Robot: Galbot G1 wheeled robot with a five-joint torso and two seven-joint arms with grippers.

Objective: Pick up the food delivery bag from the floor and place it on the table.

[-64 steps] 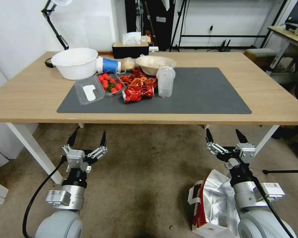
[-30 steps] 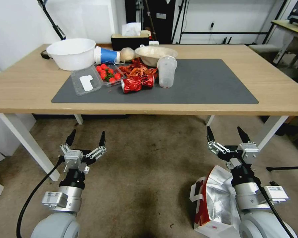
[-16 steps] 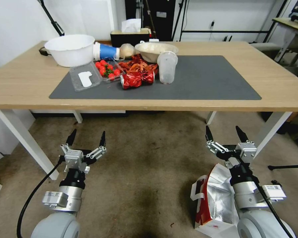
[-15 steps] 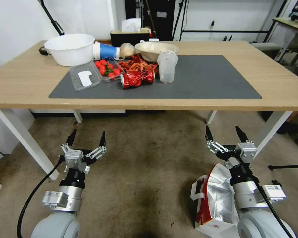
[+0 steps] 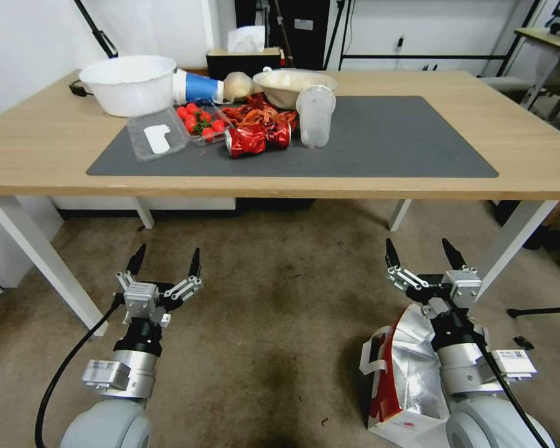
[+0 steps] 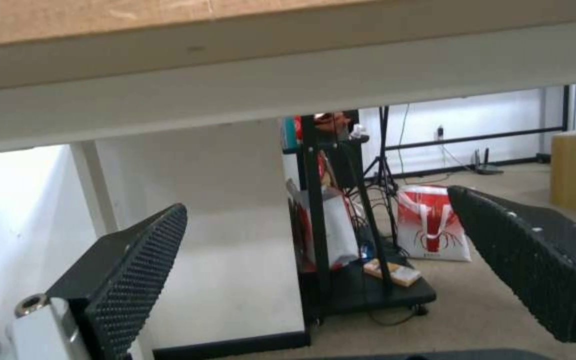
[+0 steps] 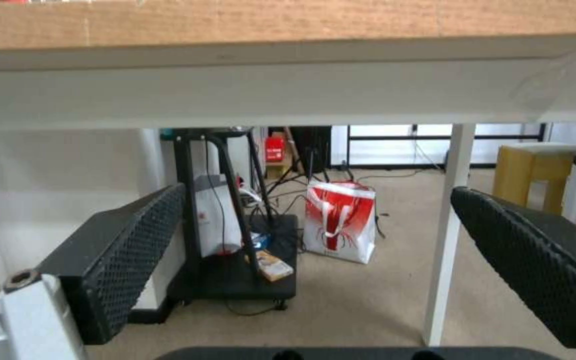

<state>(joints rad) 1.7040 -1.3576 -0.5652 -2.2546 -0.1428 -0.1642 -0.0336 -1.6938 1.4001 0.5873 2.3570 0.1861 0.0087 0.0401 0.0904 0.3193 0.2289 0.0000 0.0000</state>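
Your right gripper [image 5: 419, 255] is hanging low in front of the table [image 5: 37, 155] with its fingers spread wide and nothing between them; your left gripper [image 5: 165, 261] is doing the same on the other side, equally wide open and empty. Both are sitting where they sat a moment ago relative to the robot's body.

What is changing is your view: the head camera is taking in more of the floor under the table than two seconds ago, and the table edge is sitting higher in the picture, so the camera has moved rather than the objects.

The food delivery bag [image 5: 410, 373] is standing on the floor [image 5: 280, 298] just under your right arm, mouth open and foil lining showing, with the right wrist partly covering it. Neither gripper is touching it.

Your wrist cameras are looking under the table instead. The right wrist view is showing the fingers [image 7: 128, 250] apart, the table's underside, and a different red-and-white bag [image 7: 338, 220] standing well beyond on the carpet beside a black cart [image 7: 235, 280]. The left wrist view is showing the same far bag between its own open fingers [image 6: 135, 270].
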